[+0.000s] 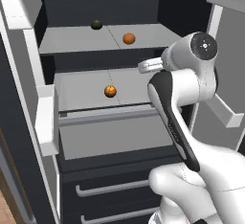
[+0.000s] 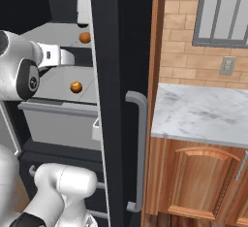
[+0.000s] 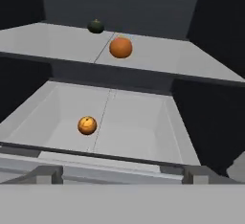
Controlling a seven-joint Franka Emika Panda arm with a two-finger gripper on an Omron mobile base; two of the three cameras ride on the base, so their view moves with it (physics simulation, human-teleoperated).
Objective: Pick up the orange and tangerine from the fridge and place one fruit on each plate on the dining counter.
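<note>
The fridge stands open in front of me. A plain orange fruit, which I take for the orange, rests on the upper grey shelf. A smaller one with a dark stem mark, likely the tangerine, lies on the lower shelf. My gripper is open with nothing between its fingers. It hovers at the front edge of the upper shelf, roughly level with it and short of both fruits. The plates and the dining counter are out of view.
A dark green round fruit sits at the back of the upper shelf. A pale drawer juts out below the lower shelf. White door bins flank the left. The black door hangs on the right, beside a marble-topped wood cabinet.
</note>
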